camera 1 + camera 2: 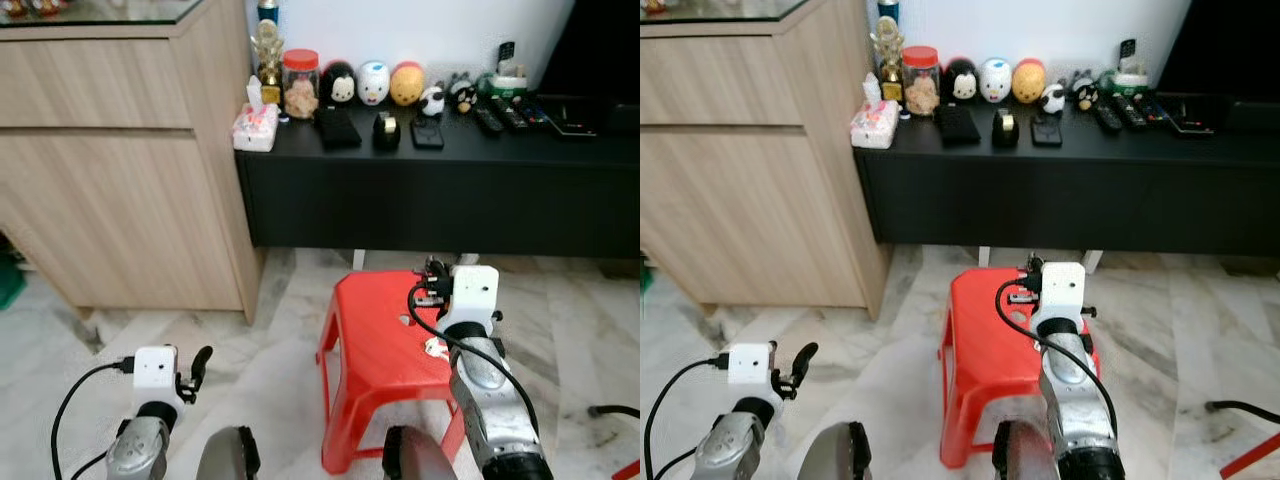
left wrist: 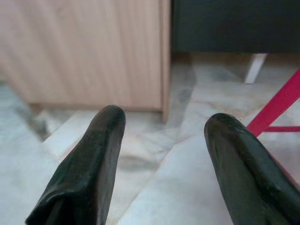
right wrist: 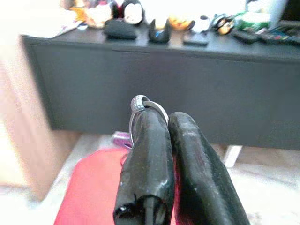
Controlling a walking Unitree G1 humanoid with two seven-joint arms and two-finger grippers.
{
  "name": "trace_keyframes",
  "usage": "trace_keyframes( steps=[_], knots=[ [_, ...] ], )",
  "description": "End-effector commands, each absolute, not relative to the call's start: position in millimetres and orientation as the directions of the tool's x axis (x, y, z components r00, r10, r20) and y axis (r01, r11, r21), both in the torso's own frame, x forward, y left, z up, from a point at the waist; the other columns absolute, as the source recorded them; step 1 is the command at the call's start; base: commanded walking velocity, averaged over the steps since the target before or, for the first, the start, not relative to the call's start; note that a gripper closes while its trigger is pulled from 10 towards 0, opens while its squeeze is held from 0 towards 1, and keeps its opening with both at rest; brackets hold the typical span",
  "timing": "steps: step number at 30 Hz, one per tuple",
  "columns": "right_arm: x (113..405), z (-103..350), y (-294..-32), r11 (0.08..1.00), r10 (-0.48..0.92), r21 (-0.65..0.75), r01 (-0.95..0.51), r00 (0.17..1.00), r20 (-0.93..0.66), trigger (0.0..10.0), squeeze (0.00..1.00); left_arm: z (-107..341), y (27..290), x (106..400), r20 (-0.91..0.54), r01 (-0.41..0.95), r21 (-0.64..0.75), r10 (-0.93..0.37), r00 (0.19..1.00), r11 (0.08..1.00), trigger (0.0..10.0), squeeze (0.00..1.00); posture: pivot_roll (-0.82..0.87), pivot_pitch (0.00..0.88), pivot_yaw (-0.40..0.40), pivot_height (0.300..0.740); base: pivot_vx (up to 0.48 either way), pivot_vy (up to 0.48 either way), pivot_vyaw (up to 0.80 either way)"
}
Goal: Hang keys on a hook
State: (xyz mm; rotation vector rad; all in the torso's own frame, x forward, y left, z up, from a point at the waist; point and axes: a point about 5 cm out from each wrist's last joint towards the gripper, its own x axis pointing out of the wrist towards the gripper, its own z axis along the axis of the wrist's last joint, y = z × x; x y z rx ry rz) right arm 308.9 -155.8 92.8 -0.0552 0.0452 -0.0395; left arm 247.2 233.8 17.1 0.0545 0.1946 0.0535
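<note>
**Inspector:** State grip and location.

**Robot:** My right gripper [image 3: 161, 119] pinches the keys [image 3: 140, 115] by their ring, above the red stool [image 1: 375, 345]; my left gripper [image 2: 164, 136] idles wide beside it.

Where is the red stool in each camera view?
Left eye view: red stool low, right of centre.
Right eye view: low centre.
Left wrist view: one red leg beside the left hand.
Right wrist view: seat under the right hand.
Shared landmark: black cabinet behind it.
</note>
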Motion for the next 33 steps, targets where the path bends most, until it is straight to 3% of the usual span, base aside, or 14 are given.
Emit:
trace_keyframes(
  steps=[1, 16, 30, 33],
  knots=[
    [310.3, 97.7, -153.8, 0.998, -0.037, -0.046, 0.035, 0.999, -0.024, 10.0, 0.0, 13.9, 235.9, 245.5, -0.211, -0.043, 0.066, 0.056, 0.976, 0.997, 10.0, 0.0, 0.05, 0.0, -0.028, 0.586, -0.334, 0.0, 0.0],
    [309.7, 97.3, -151.3, 0.999, -0.019, -0.043, 0.018, 1.0, -0.022, 10.0, 0.0, 12.4, 235.5, 246.3, -0.217, -0.023, 0.067, 0.037, 0.975, 0.997, 10.0, 0.0, 0.03, 0.0, -0.017, 0.586, -0.33, 0.0, 0.0],
    [311.5, 101.9, -143.7, 0.999, 0.026, -0.033, -0.026, 1.0, -0.012, 10.0, 0.0, 13.0, 235.4, 247.6, -0.211, -0.041, 0.066, 0.054, 0.976, 0.997, 10.0, 0.0, 0.04, 0.0, -0.031, 0.586, 0.0, 0.0, 0.0],
    [310.7, 99.9, -143.8, 0.999, 0.027, -0.031, -0.028, 0.999, -0.02, 10.0, 0.0, 12.8, 234.8, 247.0, -0.208, -0.048, 0.064, 0.06, 0.976, 0.997, 10.0, 0.0, 0.04, 0.0, -0.039, 0.605, 0.0, 0.0, 0.0]
  ],
)
